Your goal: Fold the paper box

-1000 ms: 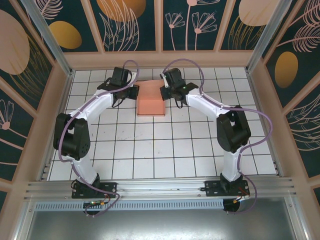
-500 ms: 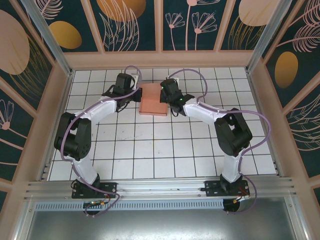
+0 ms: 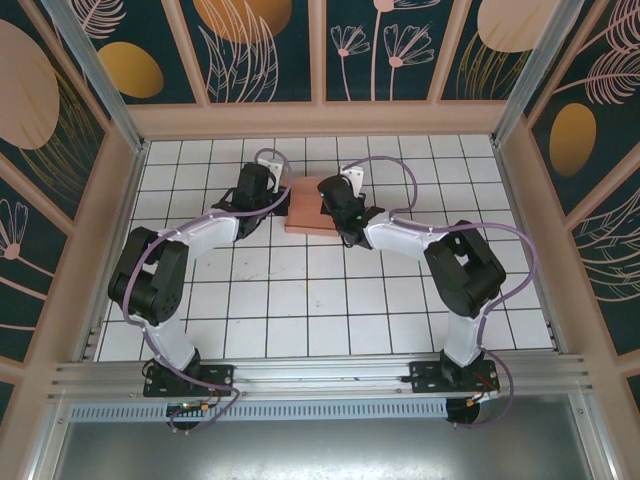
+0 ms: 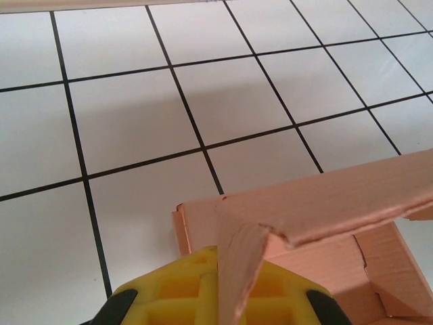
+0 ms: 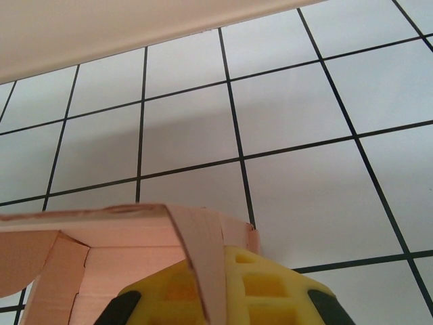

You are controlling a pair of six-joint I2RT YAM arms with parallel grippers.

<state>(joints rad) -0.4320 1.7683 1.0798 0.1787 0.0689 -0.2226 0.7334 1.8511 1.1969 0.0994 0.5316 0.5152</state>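
Tiled table [image 3: 300, 300] is boxed in by a back wall [image 3: 320, 118] and side walls [image 3: 95, 230]. There's lots of bare tile in the near half and out to both sides. The far strip behind the work is narrow, with the back wall close.

Left arm [image 3: 200, 230] is stretched forward and angled inward, elbow bent near its own side wall. Right arm [image 3: 410, 235] mirrors it, elbow bent out to its side. Both wrists meet in the far centre.

Paper box [image 3: 303, 205] is salmon-pink, partly formed, between the two wrists and a couple of tile rows off the back wall.

Left gripper [image 3: 280, 205] is at the box's left edge. In the left wrist view this gripper [image 4: 216, 288] is clamped on a thin upright card flap of the box [image 4: 325, 210], yellow pads [image 4: 179, 288] pinching it, with a long panel running off at a tilt.

Right gripper [image 3: 323, 212] is at the box's right edge. In the right wrist view it [image 5: 216, 291] is closed on a card flap of the box [image 5: 101, 233], pads [image 5: 260, 284] tight to it.
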